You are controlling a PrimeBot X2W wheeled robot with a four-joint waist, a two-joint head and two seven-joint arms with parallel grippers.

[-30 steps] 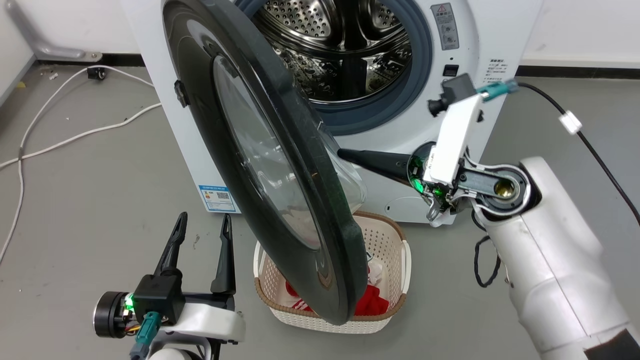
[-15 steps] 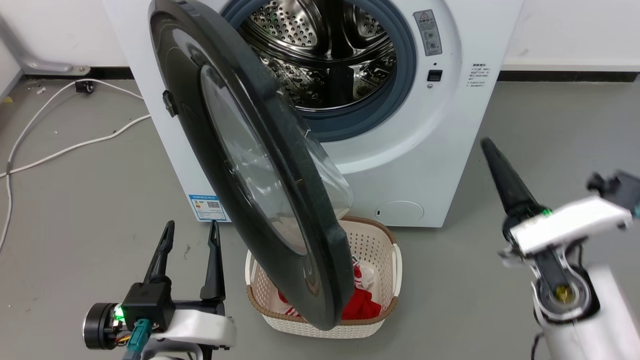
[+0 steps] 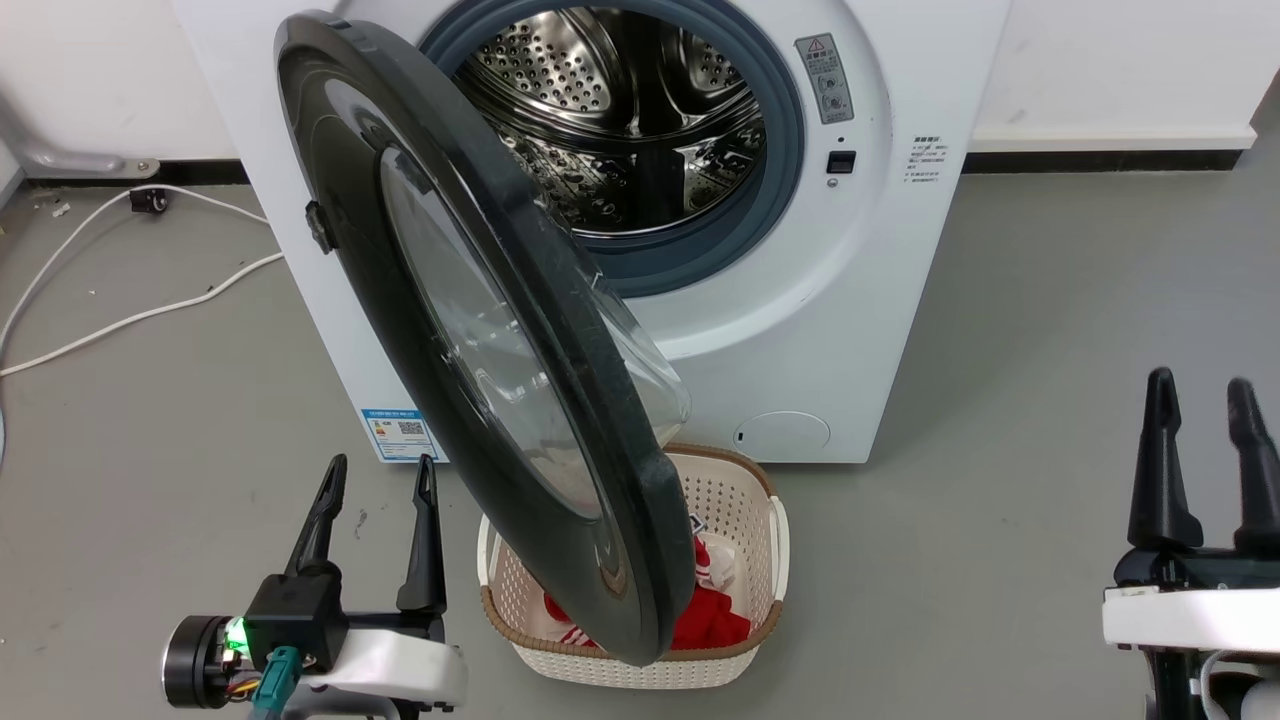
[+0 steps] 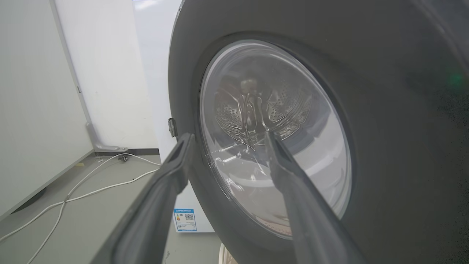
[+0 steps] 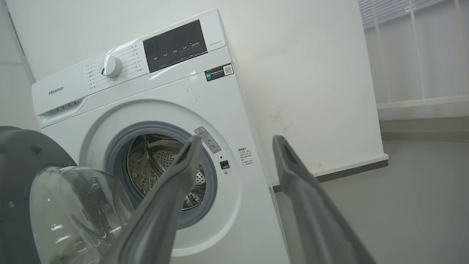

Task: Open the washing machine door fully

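The white washing machine (image 3: 800, 330) stands ahead with its steel drum (image 3: 620, 110) exposed. The washing machine door (image 3: 480, 330), a black disc with a clear domed window, is swung out on its left hinge and hangs edge-on over the basket. My left gripper (image 3: 380, 470) is open at the lower left, just left of the door's outer face and not touching it. In the left wrist view the door (image 4: 384, 110) looms close behind the left gripper (image 4: 227, 139). My right gripper (image 3: 1200, 385) is open at the lower right, far from the door. The right gripper (image 5: 237, 139) points at the machine (image 5: 227, 110).
A cream perforated basket (image 3: 740, 500) with red and white clothes sits on the floor under the door's lower edge. White cables (image 3: 130, 320) trail over the grey floor at the left. A white wall (image 3: 1120, 60) runs behind the machine.
My right arm has pulled away from the inner side of the door and moved off to the right, fingers now pointing up. The camera has shifted. The door's angle looks unchanged.
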